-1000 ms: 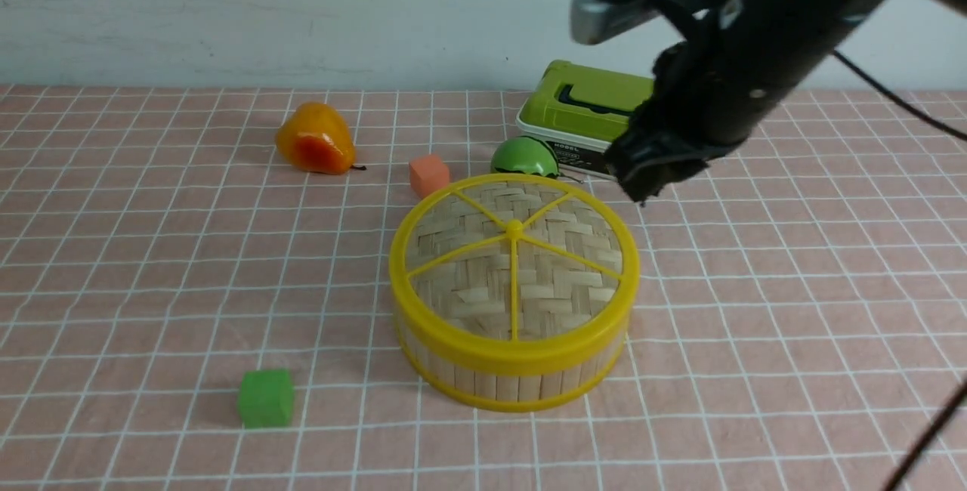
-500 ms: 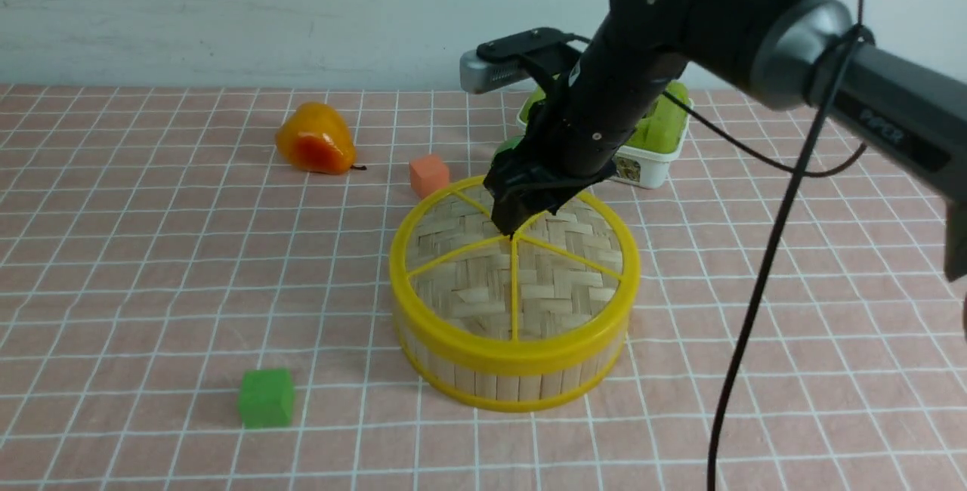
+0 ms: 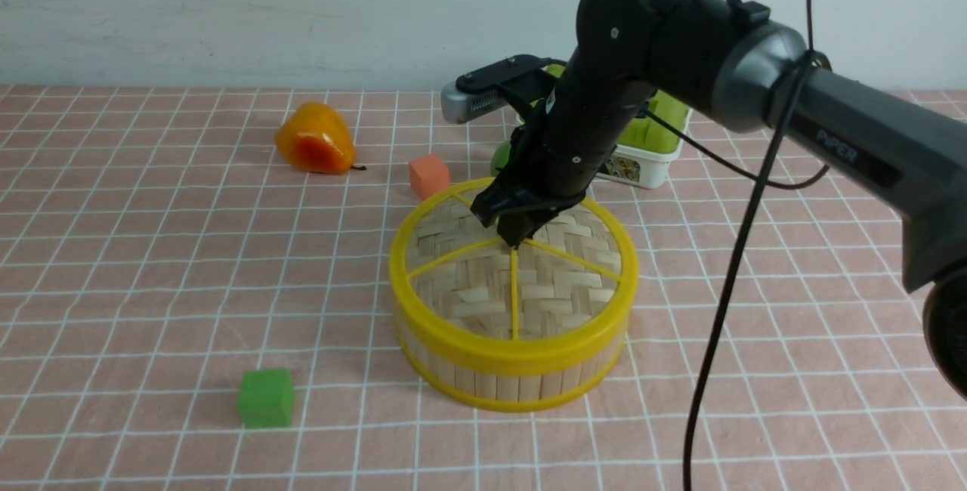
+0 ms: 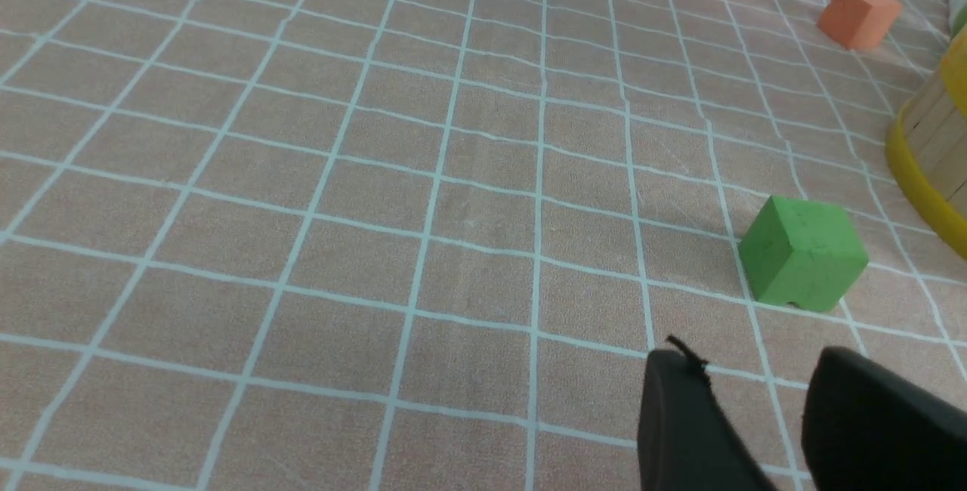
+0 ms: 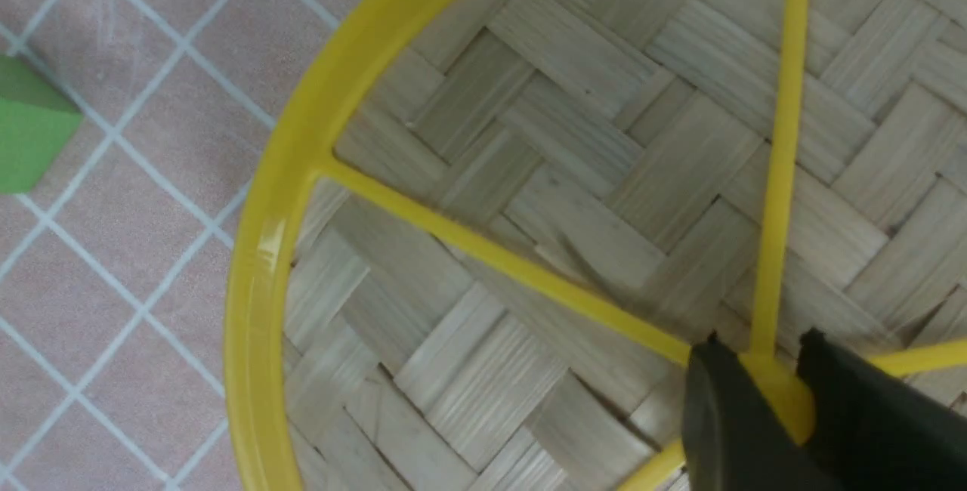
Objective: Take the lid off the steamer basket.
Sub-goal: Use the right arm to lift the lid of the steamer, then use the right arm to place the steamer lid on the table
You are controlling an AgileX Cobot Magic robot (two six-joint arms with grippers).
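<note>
The steamer basket [image 3: 514, 381] stands mid-table with the lid [image 3: 483, 279] resting flat on it. My right gripper [image 3: 515, 238] reaches down onto the lid's centre, where the yellow spokes meet. In the right wrist view the gripper [image 5: 763, 359] has the yellow centre knob between its two fingers, with both fingers against it; the lid [image 5: 574, 143] fills that view. My left gripper [image 4: 748, 370] is open and empty, low over the cloth next to a green cube [image 4: 802, 253]. The basket's wall [image 4: 933, 151] shows at that view's edge. The left arm is outside the front view.
A green cube [image 3: 265, 397] lies front left of the basket. An orange cube [image 3: 428, 174], a green round object [image 3: 500, 159] and a green-and-white box [image 3: 642, 151] sit just behind the basket. An orange pear [image 3: 313, 140] lies at the back left. The right arm's cable hangs at front right.
My right arm swung in from the back right to over the lid, then dropped until the fingers sat round the centre knob. The lid and basket have not moved.
</note>
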